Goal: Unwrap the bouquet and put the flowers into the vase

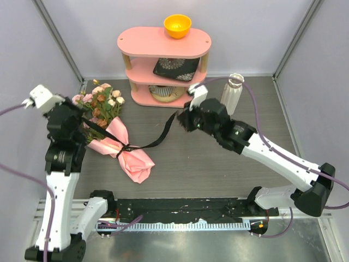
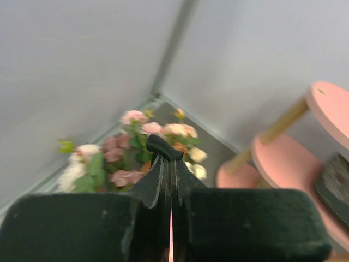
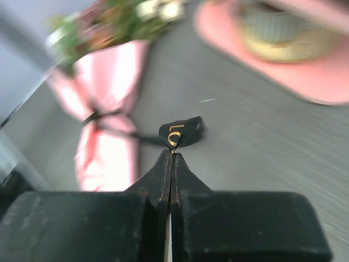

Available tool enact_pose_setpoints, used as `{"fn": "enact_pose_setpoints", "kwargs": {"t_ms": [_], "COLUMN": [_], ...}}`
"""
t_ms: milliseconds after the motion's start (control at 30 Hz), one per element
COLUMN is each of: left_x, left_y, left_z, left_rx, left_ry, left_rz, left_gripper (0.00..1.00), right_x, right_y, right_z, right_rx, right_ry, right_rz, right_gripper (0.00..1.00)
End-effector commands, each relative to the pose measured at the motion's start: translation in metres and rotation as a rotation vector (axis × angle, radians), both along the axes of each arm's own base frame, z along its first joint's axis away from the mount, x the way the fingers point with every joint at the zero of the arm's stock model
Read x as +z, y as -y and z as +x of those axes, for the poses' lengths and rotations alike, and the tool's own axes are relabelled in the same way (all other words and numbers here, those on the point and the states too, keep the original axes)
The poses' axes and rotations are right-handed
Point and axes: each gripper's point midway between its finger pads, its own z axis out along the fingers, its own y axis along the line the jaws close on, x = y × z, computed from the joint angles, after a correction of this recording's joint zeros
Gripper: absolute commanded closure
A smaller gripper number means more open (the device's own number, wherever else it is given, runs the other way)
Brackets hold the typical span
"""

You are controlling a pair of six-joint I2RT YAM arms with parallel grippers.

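Left claw [image 2: 170, 164] and right claw [image 3: 172, 158] each pinch an end of the black ribbon [image 1: 158, 136] on the pink-papered rose bouquet [image 1: 117, 136]. It looks like untying; next, pull apart till the knot slips.

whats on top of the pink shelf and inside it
An orange bowl sits on top of the pink shelf. Inside, a dark patterned square dish on the middle tier; below it a round ribbed thing, mostly covered by that tier.

The left arm [image 1: 59, 185] and right arm [image 1: 283, 161] are built of white shell links with black joints. A lilac cable [image 1: 11, 109] trails from each, and a white camera block [image 1: 41, 97] caps each wrist. The left gripper [image 2: 170, 158] and right gripper [image 3: 170, 161] are matte black with thin tapered fingers [image 2: 155, 183].
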Motion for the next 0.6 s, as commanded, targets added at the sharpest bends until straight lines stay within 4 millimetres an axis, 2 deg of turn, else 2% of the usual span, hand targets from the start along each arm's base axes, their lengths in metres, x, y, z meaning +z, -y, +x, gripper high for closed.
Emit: {"fn": "enact_pose_setpoints", "kwargs": {"t_ms": [0,33,67,100,133,167,233,267,300,333,367,500,567], "left_x": [-0.003,-0.005,-0.028,-0.02,-0.027,-0.039,-0.042,-0.045,-0.056,-0.061,-0.072,-0.097,-0.098], "left_y": [0.09,0.112,0.149,0.168,0.183,0.21,0.233,0.24,0.246,0.246,0.244,0.226,0.224], "left_z": [0.085,0.095,0.116,0.119,0.125,0.128,0.131,0.13,0.131,0.131,0.129,0.133,0.131], "left_rx": [-0.496,-0.608,-0.799,-0.899,-0.965,-1.085,-1.175,-1.212,-1.243,-1.245,-1.239,-1.14,-1.131], "left_ry": [-0.062,-0.079,-0.157,-0.157,-0.18,-0.222,-0.245,-0.264,-0.309,-0.332,-0.383,-0.48,-0.475], "left_rz": [-0.064,-0.101,-0.16,-0.194,-0.242,-0.317,-0.341,-0.343,-0.368,-0.375,-0.359,-0.303,-0.297], "left_gripper": [1.0,1.0,1.0,1.0,1.0,1.0,1.0,1.0,1.0,1.0,1.0,1.0,1.0], "right_x": [0.022,0.021,0.027,0.03,0.03,0.047,0.053,0.074,0.082,0.091,0.11,0.152,0.174], "right_y": [-0.084,-0.102,-0.116,-0.124,-0.136,-0.144,-0.156,-0.157,-0.158,-0.159,-0.159,-0.15,-0.144], "right_z": [-0.131,-0.171,-0.193,-0.212,-0.225,-0.254,-0.276,-0.293,-0.301,-0.304,-0.305,-0.31,-0.315], "right_rx": [0.668,0.809,0.894,0.97,1.036,1.151,1.244,1.326,1.363,1.386,1.4,1.426,1.445], "right_ry": [0.054,0.035,0.025,0.008,0.001,0.025,0.018,0.064,0.075,0.093,0.146,0.263,0.299], "right_rz": [0.106,0.137,0.218,0.26,0.302,0.376,0.411,0.454,0.475,0.497,0.546,0.669,0.732], "right_gripper": [0.99,0.99,0.99,0.99,0.99,0.99,0.99,0.99,0.99,0.99,0.99,0.99,0.99]}}
